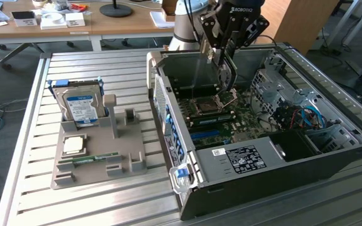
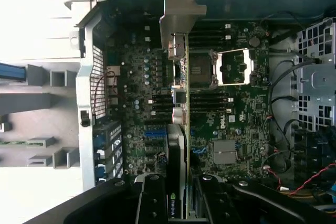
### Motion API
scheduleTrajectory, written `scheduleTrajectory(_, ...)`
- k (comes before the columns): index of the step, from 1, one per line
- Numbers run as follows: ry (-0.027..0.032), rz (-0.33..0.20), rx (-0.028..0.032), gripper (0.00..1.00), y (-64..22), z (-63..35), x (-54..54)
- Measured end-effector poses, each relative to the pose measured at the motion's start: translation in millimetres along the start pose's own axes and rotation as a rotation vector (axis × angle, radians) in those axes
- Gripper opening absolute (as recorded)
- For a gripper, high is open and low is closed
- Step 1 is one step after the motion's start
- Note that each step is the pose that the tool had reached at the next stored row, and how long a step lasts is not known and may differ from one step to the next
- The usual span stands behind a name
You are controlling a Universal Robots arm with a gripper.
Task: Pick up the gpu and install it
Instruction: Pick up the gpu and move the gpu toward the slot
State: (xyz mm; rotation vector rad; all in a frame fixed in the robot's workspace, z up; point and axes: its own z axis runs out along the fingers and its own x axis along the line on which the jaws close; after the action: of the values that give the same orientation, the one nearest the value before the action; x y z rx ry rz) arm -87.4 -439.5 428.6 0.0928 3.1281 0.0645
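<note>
End effector [image 2: 181, 200] clamped on gpu [image 2: 178, 145] | card edge-down above motherboard [image 2: 236, 124] | long axis crosswise to blue slots [image 2: 155, 129]

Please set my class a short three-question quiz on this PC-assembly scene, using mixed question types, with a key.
1. True or false: the tool grips the gpu.
2. What stands upright in the tray?
3. The gpu is above the: A hard drive, B motherboard, C tray.
Key: 1 true; 2 the hard drive; 3 B.
</note>
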Motion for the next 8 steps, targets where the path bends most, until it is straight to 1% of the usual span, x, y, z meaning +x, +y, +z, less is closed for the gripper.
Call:
scheduleTrajectory(5,0.0,0.0,0.0,0.27,0.3,0.1,-5.2)
scheduleTrajectory(8,0.0,0.0,0.0,0.27,0.4,0.1,-5.6)
